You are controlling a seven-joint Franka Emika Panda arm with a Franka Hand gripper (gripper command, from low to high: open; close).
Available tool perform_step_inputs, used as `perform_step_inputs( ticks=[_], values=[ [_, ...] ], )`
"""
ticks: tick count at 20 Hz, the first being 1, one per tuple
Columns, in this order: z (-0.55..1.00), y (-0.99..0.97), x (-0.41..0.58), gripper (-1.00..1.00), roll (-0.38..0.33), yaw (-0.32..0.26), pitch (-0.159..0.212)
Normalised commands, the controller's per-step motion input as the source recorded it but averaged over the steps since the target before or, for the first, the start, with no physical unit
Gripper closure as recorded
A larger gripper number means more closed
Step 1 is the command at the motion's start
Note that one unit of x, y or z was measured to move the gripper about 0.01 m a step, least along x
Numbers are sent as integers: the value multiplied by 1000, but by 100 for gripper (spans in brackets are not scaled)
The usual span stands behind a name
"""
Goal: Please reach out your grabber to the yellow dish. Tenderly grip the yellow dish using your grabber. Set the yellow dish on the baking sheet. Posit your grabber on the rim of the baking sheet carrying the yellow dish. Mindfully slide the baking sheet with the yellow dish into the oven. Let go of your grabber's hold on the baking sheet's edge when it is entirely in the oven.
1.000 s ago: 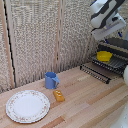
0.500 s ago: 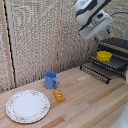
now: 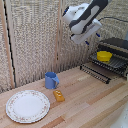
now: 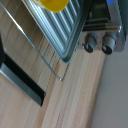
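Step in hand: judged as reaching for the tray rim, since the small round bright yellow dish (image 3: 104, 55) already sits on the flat dark ridged metal baking sheet (image 3: 114, 63).
Doing it well: come down on the sheet's front rim, clear of the dish, then push level into the boxy dark countertop oven (image 3: 118, 44) (door down).
Grabber: the boxy white grabber (image 3: 91, 38) hangs above the sheet, touching nothing, holding nothing; fingers wide open.
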Motion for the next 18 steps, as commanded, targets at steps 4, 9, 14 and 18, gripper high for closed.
perform_step_inputs(
  ticks=[4, 9, 14, 18],
  values=[
    [-118, 0, -183, -100, -317, 203, 197],
    [-338, -3, -56, -100, -156, 248, 283],
    [-541, 0, 6, -100, -93, 312, 191],
    [-344, -144, 121, -100, -173, 263, 78]
  ],
)
